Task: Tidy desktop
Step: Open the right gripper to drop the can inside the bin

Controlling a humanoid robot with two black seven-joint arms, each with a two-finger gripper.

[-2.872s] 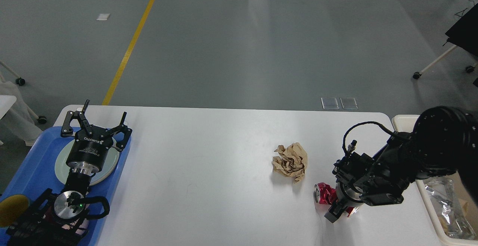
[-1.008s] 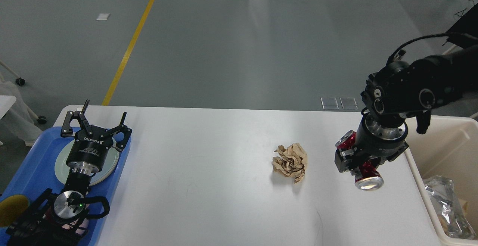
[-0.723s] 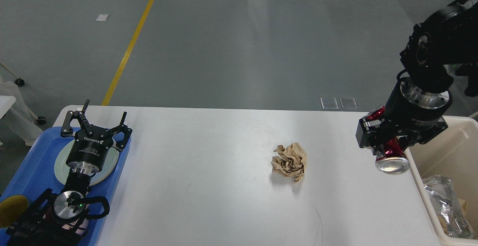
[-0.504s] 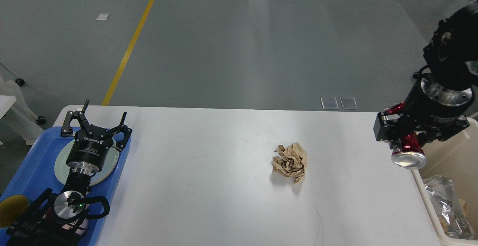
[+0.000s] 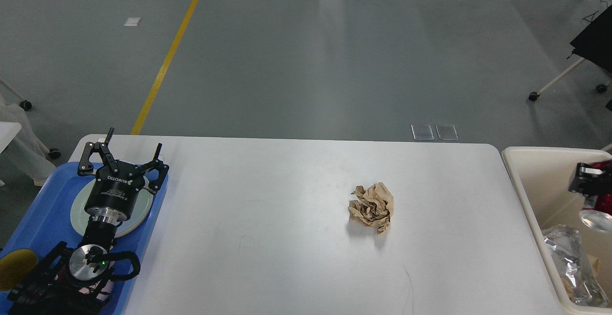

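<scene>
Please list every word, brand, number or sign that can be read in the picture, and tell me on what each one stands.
"ROBOTIQ": white letters, seen upside down, on the black body of the left gripper above the blue tray.
red can at the right edge, over the cream bin: no print can be read.
Nothing else carries text.

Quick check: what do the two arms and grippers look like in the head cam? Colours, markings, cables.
The left gripper is matte black with two linkage fingers and white "ROBOTIQ" lettering on its round body. Behind it sit a silver wrist flange, a small green light and a looped black cable. The right gripper is black too, cut off by the frame edge; no markings visible.
</scene>
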